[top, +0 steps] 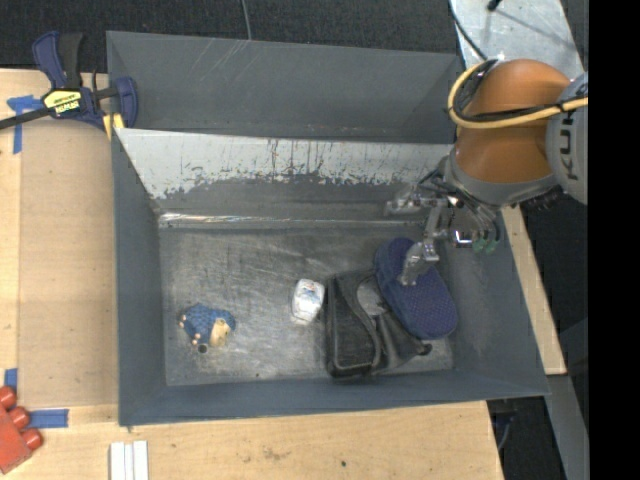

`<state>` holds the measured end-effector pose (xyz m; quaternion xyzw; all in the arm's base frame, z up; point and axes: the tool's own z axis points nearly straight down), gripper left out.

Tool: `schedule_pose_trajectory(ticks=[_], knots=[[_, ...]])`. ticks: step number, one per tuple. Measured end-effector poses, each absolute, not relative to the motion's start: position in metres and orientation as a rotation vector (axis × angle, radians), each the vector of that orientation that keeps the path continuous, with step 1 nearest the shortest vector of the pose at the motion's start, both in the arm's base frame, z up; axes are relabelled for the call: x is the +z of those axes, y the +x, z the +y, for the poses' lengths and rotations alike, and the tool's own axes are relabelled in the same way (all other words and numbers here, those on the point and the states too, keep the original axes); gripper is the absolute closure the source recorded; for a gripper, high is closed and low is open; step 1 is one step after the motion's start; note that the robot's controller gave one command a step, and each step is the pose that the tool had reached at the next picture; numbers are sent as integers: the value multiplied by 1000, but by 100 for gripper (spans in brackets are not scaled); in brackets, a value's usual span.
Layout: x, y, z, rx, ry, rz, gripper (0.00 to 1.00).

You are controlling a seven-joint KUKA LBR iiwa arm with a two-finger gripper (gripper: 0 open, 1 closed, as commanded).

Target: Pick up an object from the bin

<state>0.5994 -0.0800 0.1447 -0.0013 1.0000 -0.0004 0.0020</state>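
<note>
My gripper (420, 259) hangs at the right side of the bin, its fingers pointing down onto the upper part of a dark blue oval pad (420, 298). Nothing shows between the fingers. The blue pad lies on top of a black rectangular pouch (355, 340) at the bin's lower right.
A small white crumpled packet (308, 300) lies near the middle of the floor. A little blue and tan toy (206, 327) rests at the lower left. The arm's orange cover sits above the gripper at the right rim.
</note>
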Motion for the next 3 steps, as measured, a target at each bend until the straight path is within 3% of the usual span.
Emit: schedule_pose_trajectory(ticks=[1, 2, 3], knots=[[75, 605, -98, 5, 147, 3136, 0], [79, 605, -99, 2, 141, 3138, 100], [258, 605, -111, -6, -326, 3112, 100]])
